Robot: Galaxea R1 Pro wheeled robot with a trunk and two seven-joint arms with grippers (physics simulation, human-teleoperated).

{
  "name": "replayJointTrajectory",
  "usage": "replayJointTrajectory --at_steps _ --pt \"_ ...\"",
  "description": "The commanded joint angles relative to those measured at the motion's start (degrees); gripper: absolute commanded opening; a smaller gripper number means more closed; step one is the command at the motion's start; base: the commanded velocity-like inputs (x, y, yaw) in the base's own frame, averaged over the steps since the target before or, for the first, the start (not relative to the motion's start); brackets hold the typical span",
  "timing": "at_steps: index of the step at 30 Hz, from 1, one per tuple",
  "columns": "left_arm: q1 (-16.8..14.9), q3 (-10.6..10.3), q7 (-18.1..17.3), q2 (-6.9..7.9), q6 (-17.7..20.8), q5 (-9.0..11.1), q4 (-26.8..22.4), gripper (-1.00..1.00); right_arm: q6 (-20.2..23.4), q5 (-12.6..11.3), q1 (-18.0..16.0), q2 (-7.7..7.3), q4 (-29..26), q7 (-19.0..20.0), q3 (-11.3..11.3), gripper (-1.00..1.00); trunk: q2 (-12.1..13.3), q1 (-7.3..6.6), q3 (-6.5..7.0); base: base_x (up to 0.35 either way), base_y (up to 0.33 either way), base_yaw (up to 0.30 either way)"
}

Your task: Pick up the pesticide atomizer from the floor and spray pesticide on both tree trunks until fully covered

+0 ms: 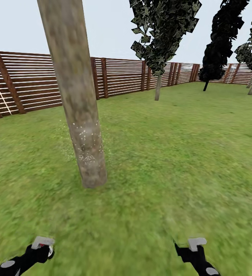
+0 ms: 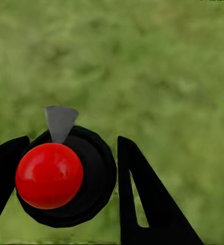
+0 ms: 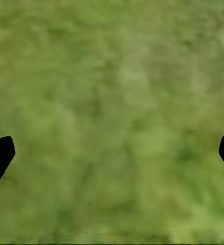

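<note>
Though unlabelled, red-capped atomizer (image 2: 66,176) between left jaws, near trunk (image 1: 78,107).

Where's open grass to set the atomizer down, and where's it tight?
Open lawn right of the near trunk, running back to the fence; also grass between the left gripper and right gripper. Tight at the trunk base. The left gripper grips the atomizer.

Thick mottled grey-brown tree trunk (image 1: 78,107): rough, matt bark. Brown slatted fence (image 1: 118,76): wood. Atomizer's red ball (image 2: 49,175): glossy, smooth.
</note>
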Motion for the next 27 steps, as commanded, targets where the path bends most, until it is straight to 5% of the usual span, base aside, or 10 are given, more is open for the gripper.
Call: replayJointTrajectory --at_steps 1,2,7,9,21,23,24,27 --pt "1.3 0.11 0.16 0.06 -0.66 2.52 0.34 -1.0 -0.39 -0.67 1.39 -0.01 0.09 -0.42 0.06 1.0 0.0 0.0 0.02 0.0 0.0 0.0" --pt "3.18 0.11 0.35 0.13 -3.57 4.31 0.89 -1.0 -0.51 -0.93 2.79 0.01 0.19 -0.5 0.08 1.0 0.0 0.0 0.02 0.0 0.0 0.0" --pt "4.46 0.09 0.44 0.0 -4.35 7.6 3.99 -1.0 -0.44 -1.02 3.23 0.61 0.97 -0.3 0.23 1.0 1.6 -0.88 0.73 0.0 0.0 0.0" --pt "5.0 0.09 7.65 0.08 -4.36 9.97 5.36 -1.0 -0.44 -1.02 3.38 1.26 2.29 -0.21 0.26 1.0 2.41 -1.32 1.09 0.0 0.0 0.0" --pt "5.1 0.08 9.11 -0.04 -4.36 10.38 6.88 -1.0 -0.52 -0.79 4.79 1.92 4.33 -0.5 0.28 1.0 7.22 -3.96 3.25 0.0 0.0 0.0" --pt "5.1 0.13 9.12 0.0 -4.36 10.39 6.97 -1.0 -5.0 -0.55 8.11 1.74 5.37 -0.54 0.34 1.0 8.02 -4.4 3.61 0.0 0.0 0.0" --pt "5.1 0.15 9.12 0.01 -4.36 10.39 7.02 -1.0 -13.79 -0.49 11.57 1.77 5.59 -0.55 0.38 1.0 8.42 -4.62 3.79 0.0 0.0 0.0" --pt "5.18 0.1 9.17 -0.04 -4.36 10.39 7.04 -1.0 -18.14 -0.62 13.22 1.94 5.62 -0.54 0.36 1.0 8.82 -4.84 3.97 0.0 0.0 0.0"
